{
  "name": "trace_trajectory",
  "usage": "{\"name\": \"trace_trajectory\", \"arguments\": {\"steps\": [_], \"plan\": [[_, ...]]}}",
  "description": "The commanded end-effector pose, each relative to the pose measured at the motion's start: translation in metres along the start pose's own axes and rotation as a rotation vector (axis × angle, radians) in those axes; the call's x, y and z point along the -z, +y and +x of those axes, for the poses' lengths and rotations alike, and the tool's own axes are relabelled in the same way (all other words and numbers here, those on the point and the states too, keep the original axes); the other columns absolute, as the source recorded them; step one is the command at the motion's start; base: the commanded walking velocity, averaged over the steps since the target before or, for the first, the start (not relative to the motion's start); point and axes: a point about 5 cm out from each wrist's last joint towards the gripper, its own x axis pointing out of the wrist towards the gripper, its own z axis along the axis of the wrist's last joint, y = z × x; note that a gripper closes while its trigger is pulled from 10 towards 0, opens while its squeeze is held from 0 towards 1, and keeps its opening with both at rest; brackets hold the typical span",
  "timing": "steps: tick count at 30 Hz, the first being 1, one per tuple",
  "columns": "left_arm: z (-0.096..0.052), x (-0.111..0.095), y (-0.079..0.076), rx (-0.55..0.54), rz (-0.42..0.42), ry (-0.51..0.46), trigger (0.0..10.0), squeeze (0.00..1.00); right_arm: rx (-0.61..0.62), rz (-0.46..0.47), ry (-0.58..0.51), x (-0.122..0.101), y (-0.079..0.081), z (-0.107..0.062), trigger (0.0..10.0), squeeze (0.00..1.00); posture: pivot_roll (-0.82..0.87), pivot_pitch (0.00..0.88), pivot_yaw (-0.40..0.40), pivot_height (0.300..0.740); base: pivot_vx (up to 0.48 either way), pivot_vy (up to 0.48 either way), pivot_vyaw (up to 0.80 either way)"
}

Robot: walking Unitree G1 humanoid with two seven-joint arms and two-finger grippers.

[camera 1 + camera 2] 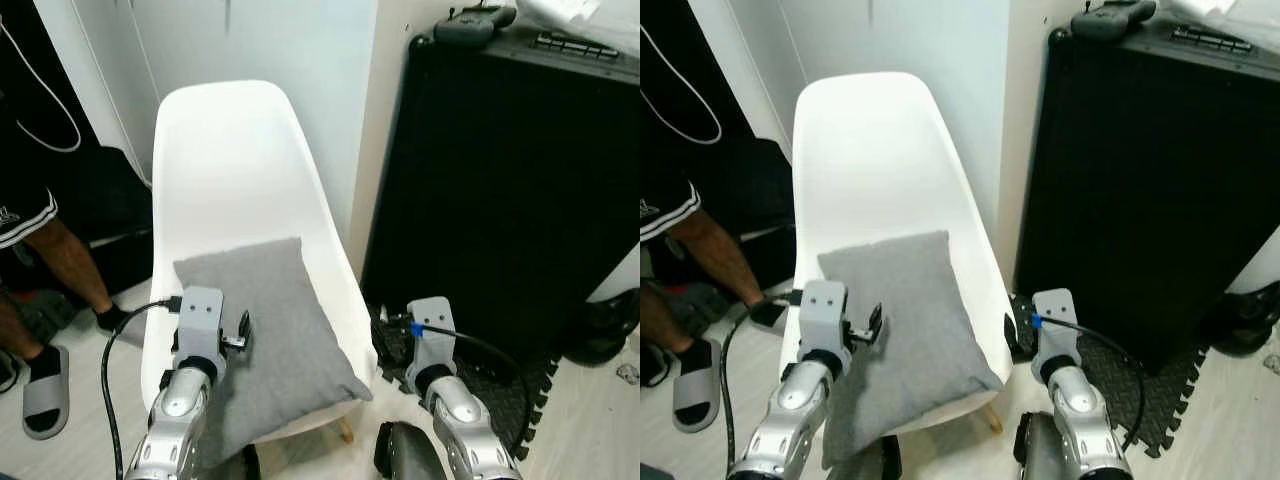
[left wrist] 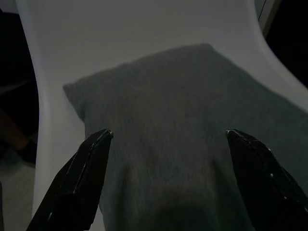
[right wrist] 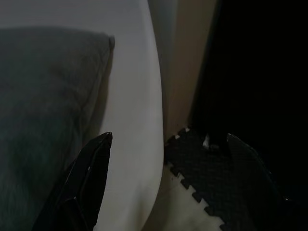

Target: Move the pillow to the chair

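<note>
Pillow (image 1: pixel 270 335), grey and square, lies on the seat of the white shell chair (image 1: pixel 235 160) at centre frame, its front corner sagging over the seat's front edge and its lower left part hidden behind the left arm. The left gripper (image 2: pixel 168 137) hangs above the pillow with its two black fingers spread wide and nothing between them. The right gripper (image 3: pixel 168 139) is likewise spread wide and empty, hanging past the chair's right edge over the black foam floor mat (image 3: pixel 207 178); both wrist views are dim, so the pillow's fabric is hard to make out there. In the head views the fingers themselves are mostly hidden behind the light-grey gripper housings, and the arms are cut off at the bottom of the frame. Only one wooden chair leg (image 1: pixel 345 432) peeps out below the seat. To the right stands a big black case (image 1: pixel 510 180), its top cut off at the upper edge, with dark items on it too blurred to name. At the left edge a person's bare leg (image 1: pixel 75 265) and a grey slide sandal (image 1: pixel 45 390) show above a pale floor (image 1: pixel 590 420); the wall (image 1: pixel 300 50) behind is pale.
</note>
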Motion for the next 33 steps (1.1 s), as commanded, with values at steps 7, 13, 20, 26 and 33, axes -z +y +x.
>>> {"name": "trace_trajectory", "arguments": {"steps": [7, 13, 20, 26, 33], "plan": [[-0.003, 0.002, 0.0, -0.011, 0.014, 0.015, 10.0, 0.0, 0.012, 0.009, 0.006, 0.005, -0.002, -0.002, 10.0, 0.0, 0.03, 0.114, -0.014, 0.688, 0.0, 0.0, 0.0], [-0.004, 0.002, 0.0, -0.011, 0.012, 0.019, 10.0, 0.0, 0.018, 0.007, 0.02, 0.009, -0.004, -0.003, 10.0, 0.0, 0.03, 0.116, -0.014, 0.718, 0.0, 0.0, 0.0], [-0.004, 0.002, 0.0, -0.013, 0.015, 0.025, 10.0, 0.0, 0.027, 0.007, 0.034, 0.012, -0.006, -0.003, 10.0, 0.0, 0.03, 0.119, -0.012, 0.74, 0.0, 0.0, 0.0], [-0.003, 0.003, 0.0, -0.017, 0.014, 0.032, 10.0, 0.0, 0.03, 0.005, 0.039, 0.014, -0.008, -0.003, 10.0, 0.0, 0.03, 0.12, -0.01, 0.74, 0.0, 0.0, 0.0], [-0.001, 0.007, 0.003, -0.046, 0.014, 0.061, 10.0, 0.0, 0.038, 0.001, 0.086, 0.026, -0.009, -0.005, 10.0, 0.0, 0.03, 0.118, -0.009, 0.74, 0.0, 0.0, 0.0]]}}
